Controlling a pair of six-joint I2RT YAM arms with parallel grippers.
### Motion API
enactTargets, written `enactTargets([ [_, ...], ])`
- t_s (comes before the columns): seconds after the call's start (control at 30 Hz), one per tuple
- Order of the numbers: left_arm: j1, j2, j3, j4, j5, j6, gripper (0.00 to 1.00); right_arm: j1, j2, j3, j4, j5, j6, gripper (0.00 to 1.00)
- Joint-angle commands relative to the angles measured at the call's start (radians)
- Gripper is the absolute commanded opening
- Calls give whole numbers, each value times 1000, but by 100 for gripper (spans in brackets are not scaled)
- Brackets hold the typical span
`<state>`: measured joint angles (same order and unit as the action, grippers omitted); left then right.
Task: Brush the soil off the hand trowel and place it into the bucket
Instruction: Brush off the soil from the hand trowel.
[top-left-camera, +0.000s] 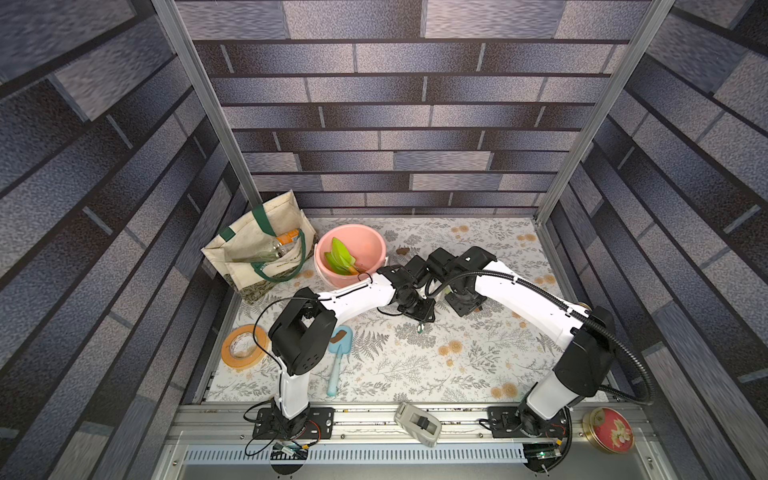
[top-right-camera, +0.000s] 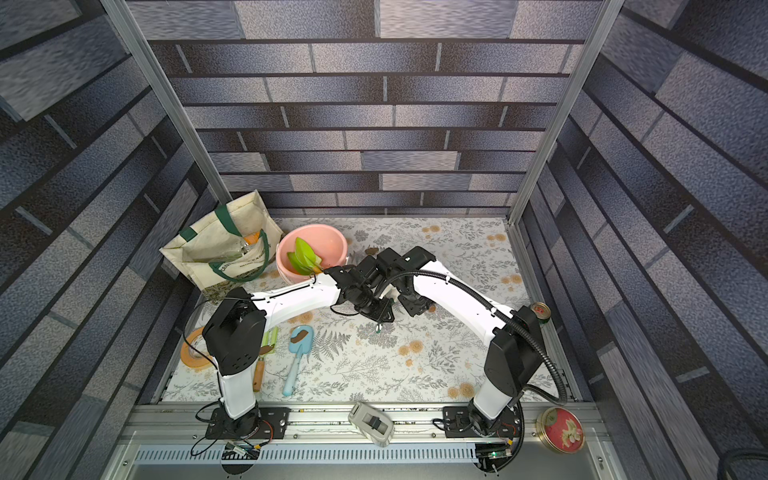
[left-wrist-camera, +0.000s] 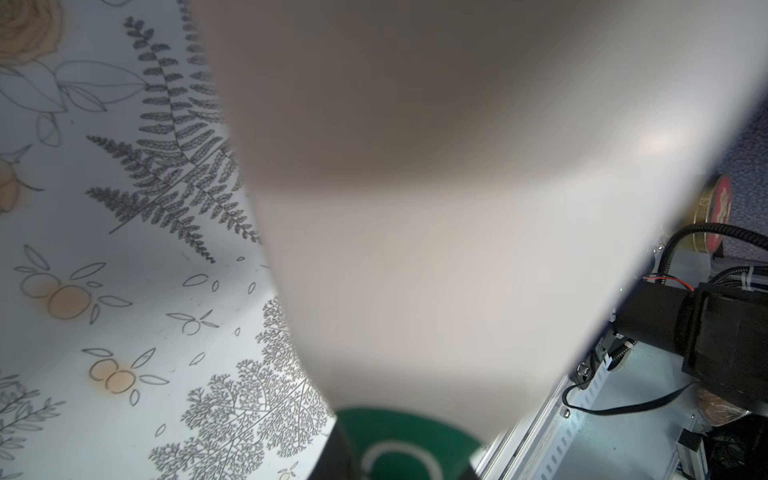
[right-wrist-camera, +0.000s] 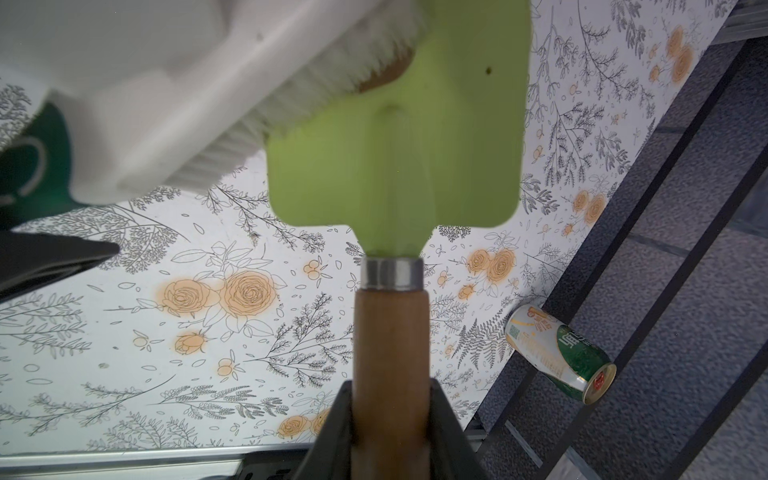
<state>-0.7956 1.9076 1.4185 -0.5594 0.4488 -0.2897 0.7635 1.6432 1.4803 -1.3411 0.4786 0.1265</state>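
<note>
Robot arms (top-left-camera: 357, 293), white and black: two. Round salmon-pink plastic bucket (top-left-camera: 374, 237): one. Green-bladed wooden-handled hand trowel (right-wrist-camera: 395, 166): one, plus two green blades (top-left-camera: 341, 251) in the bucket. Light-blue plastic trowel (top-left-camera: 335, 370): one. Green pronged tool (top-right-camera: 271, 338), wooden handle: one. White plastic bristle brush (right-wrist-camera: 174, 95): one. Dark-brown soil blobs (top-left-camera: 402, 250): four that I can see. Cream tote bag (top-left-camera: 245, 245), orange tape roll (top-left-camera: 228, 353), grey tape dispenser (top-left-camera: 415, 422), red-lidded round tin (top-left-camera: 609, 430), green drink can (right-wrist-camera: 557, 353): one each.
</note>
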Motion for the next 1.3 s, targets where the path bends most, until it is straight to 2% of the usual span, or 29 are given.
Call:
enactTargets([
  [0.0, 12, 48, 47, -7, -7, -28, 0, 26, -42, -8, 5, -29, 7, 0],
  [0.27, 18, 106, 83, -32, -84, -6, 0, 27, -37, -27, -1, -50, 13, 0],
  [0.6, 90, 122, 108, -16, -165, -3, 0, 27, 0, -57, -16, -49, 32, 0],
  [0.73, 109, 103, 103, -18, -175, 7, 0, 27, 8, -66, -19, -37, 40, 0],
  [0.9, 102, 15, 39, -5, -186, 18, 0, 26, 18, -64, -11, -20, 45, 0],
  [1.1, 55, -103, -71, 7, -133, 5, 0, 25, 15, -49, 13, -24, 38, 0],
  [1.27, 6, -121, -99, 9, -42, -20, 0, 26, 15, -31, 20, -18, 28, 0],
])
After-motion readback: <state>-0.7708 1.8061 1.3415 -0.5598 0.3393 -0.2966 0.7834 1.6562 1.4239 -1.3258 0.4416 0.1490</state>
